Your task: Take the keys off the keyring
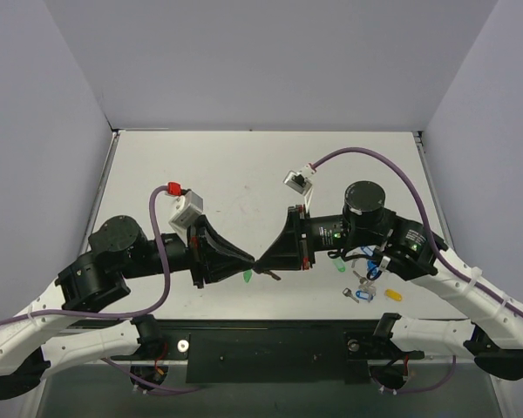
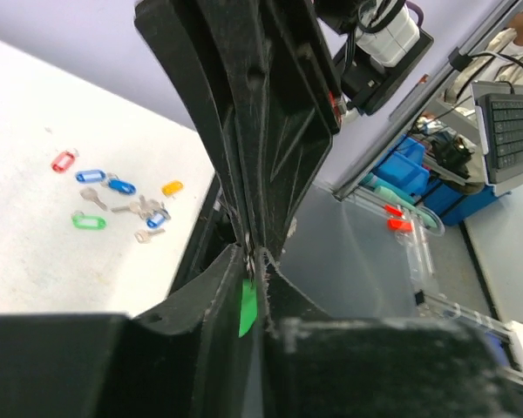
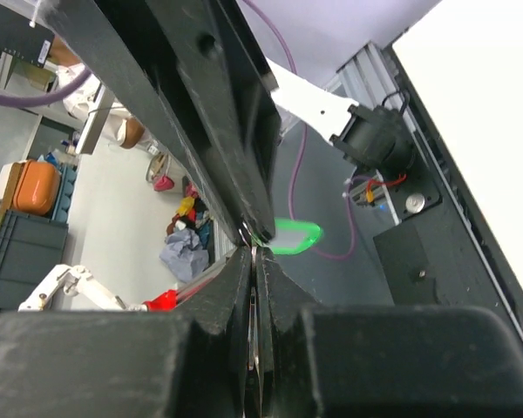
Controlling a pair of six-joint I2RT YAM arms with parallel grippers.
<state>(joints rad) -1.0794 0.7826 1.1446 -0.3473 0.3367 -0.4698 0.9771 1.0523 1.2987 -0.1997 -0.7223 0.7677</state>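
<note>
nearest the front edge of the table (image 1: 244,165), over on the right, there's a little scatter of loose tagged keys (image 1: 363,292): blue, yellow and green ones; just past that the two arms meet nose to nose near the middle; right gripper (image 1: 263,263) is clamped tight, fingers (image 3: 235,287) pressed flat together, can't make out what's pinched; left gripper (image 1: 252,260) is nearly closed with a thin slit left, honestly can't tell if it's gripping; the green key (image 1: 247,276) hangs right at that meeting point, just under the left tips, showing in the slit from the left wrist; keyring is too tiny to pick out
</note>
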